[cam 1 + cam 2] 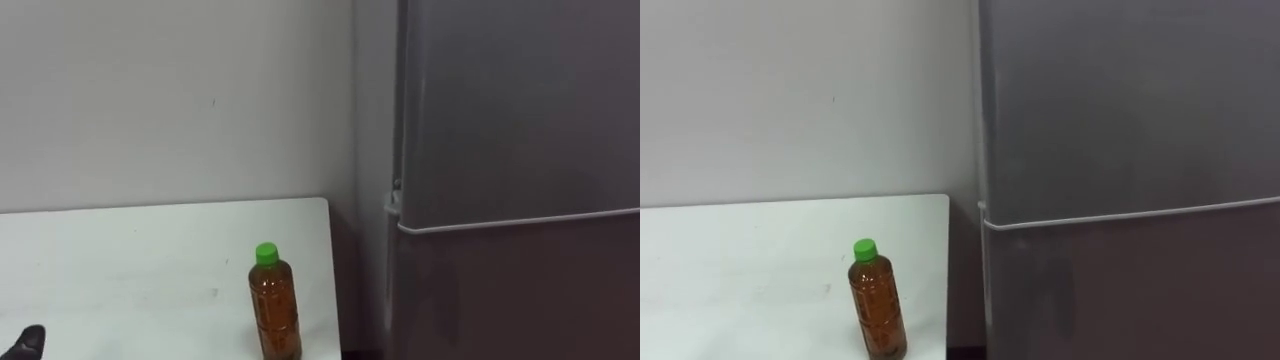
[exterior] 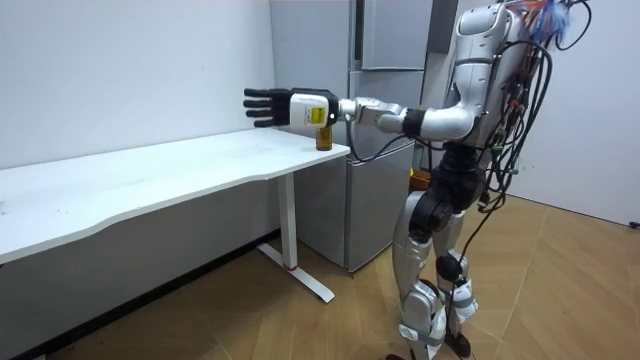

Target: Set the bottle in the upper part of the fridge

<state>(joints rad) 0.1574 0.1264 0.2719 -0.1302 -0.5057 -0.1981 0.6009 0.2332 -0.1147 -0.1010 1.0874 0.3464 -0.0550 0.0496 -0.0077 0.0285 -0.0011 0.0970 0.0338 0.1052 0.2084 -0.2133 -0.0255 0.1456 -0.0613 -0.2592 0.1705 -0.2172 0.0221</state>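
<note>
Amber liquid and a green cap (image 1: 265, 253) are seen on the bottle (image 1: 275, 305), which is stood upright near the right-hand corner of the white table (image 1: 120, 260). Just past that edge the grey fridge (image 1: 500, 250) is found, its upper door (image 1: 520, 100) shut across the way in. The left hand (image 2: 270, 107) is held above the table near the bottle, fingers straight and spread, nothing grasped.

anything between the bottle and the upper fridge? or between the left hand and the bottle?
The upper fridge door is shut, so it blocks the way in. Nothing visible lies between the open left hand and the bottle on the table.
</note>
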